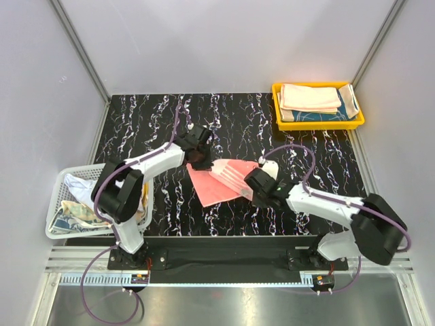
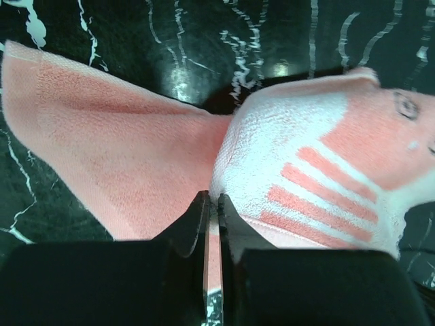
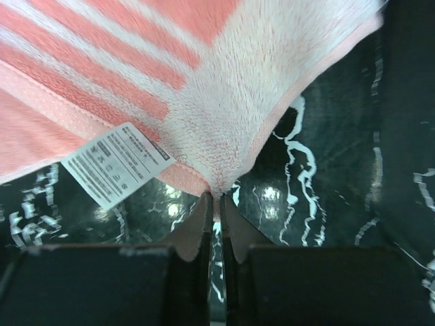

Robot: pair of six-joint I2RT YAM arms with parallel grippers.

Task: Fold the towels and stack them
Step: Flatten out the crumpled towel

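**Both grippers pinched on one pink towel**

The left gripper (image 2: 212,202) has its jaws almost together, nipping an edge of the pink towel (image 2: 115,156). Ahead of its tips, a white panel with pink stripes is turned up over the plain pink side.

The right gripper (image 3: 216,198) is likewise closed on a corner of the same towel, with a care label (image 3: 115,163) just left of its tips.

The cloth stretches between the two grippers above the black marbled table (image 1: 149,122). Far beyond the right gripper, folded towels (image 1: 309,97) lie in a yellow tray (image 1: 318,125). Behind and outside the left gripper, crumpled towels (image 1: 76,209) fill a white mesh basket (image 1: 57,232).
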